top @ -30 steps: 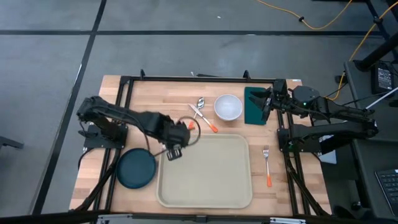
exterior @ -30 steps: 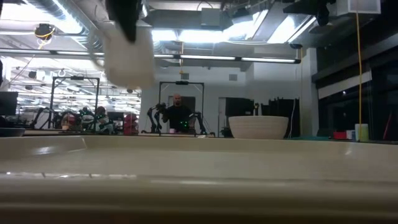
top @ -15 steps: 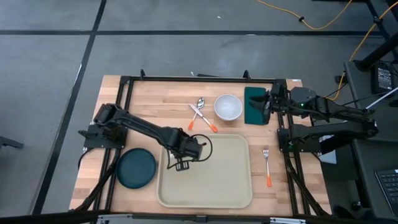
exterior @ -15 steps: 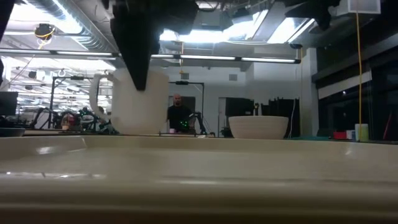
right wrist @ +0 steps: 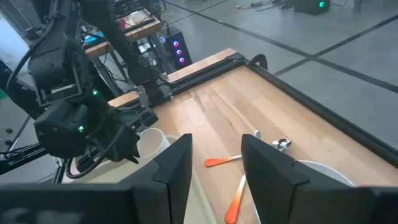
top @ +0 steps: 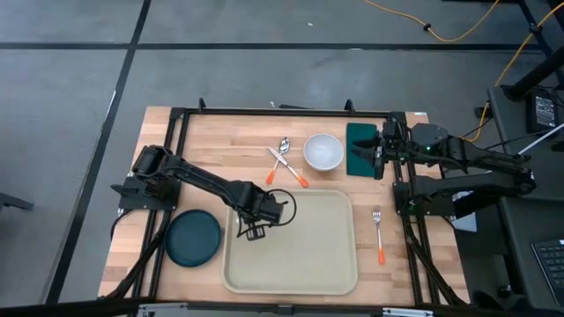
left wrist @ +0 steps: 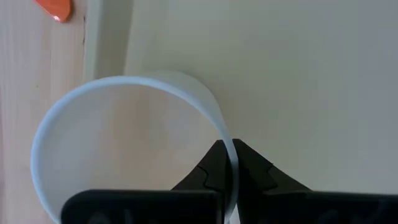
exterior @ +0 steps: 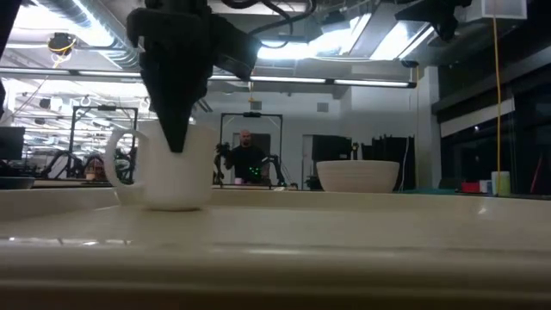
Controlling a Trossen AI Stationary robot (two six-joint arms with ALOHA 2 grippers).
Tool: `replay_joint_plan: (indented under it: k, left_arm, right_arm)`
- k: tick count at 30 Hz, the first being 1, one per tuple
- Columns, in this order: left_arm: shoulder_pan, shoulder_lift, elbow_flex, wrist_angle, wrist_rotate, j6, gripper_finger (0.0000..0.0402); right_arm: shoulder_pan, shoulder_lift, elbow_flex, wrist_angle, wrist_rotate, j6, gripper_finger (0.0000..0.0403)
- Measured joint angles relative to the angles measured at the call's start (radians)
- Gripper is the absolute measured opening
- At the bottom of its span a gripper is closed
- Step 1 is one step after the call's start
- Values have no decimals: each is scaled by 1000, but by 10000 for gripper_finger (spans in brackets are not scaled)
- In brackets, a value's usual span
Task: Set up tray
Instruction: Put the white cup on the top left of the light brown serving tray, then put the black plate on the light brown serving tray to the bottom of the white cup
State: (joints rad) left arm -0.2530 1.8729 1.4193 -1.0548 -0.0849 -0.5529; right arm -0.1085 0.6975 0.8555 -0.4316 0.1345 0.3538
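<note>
Left gripper (top: 257,231): is pinching the rim of a white mug (exterior: 168,168) between closed fingers, one inside the wall and one outside.
Mug: is sitting upright on the tray (top: 304,255), in the tray corner nearest the table's left and far edges.
Tray: is lying flat by the table's near edge, about midway along it.
Right gripper (top: 378,151): is hovering with fingers parted over the dark green napkin (top: 359,150) near the far right corner, holding nothing.
Bowl (top: 323,151): is standing just beside the napkin.
</note>
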Motion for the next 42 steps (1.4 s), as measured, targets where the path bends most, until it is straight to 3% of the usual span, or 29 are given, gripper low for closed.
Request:
replay_joint_plan:
  k: [8, 18, 23, 29, 36, 42]
  left_arm:
    - [14, 9, -3, 19, -1, -39, 24]
    - [13, 0, -5, 5, 23, -89, 100]
    - [13, -51, 11, -31, 3, -120, 143]
    - [4, -156, 119, -169, -31, -208, 169]
    - [-173, -238, 170, -350, -16, -467, 170]
    - [-372, -196, 170, -351, 14, -758, 170]
  right_arm:
    - [0, 0, 0, 0, -7, -18, 145]
    - [0, 0, 0, 0, -24, -26, 145]
    - [0, 0, 0, 0, -24, -48, 145]
    - [-1, 1, 0, -8, -24, -51, 145]
    - [-1, 1, 0, -9, -23, -51, 145]
    - [-1, 1, 0, -8, -23, -51, 145]
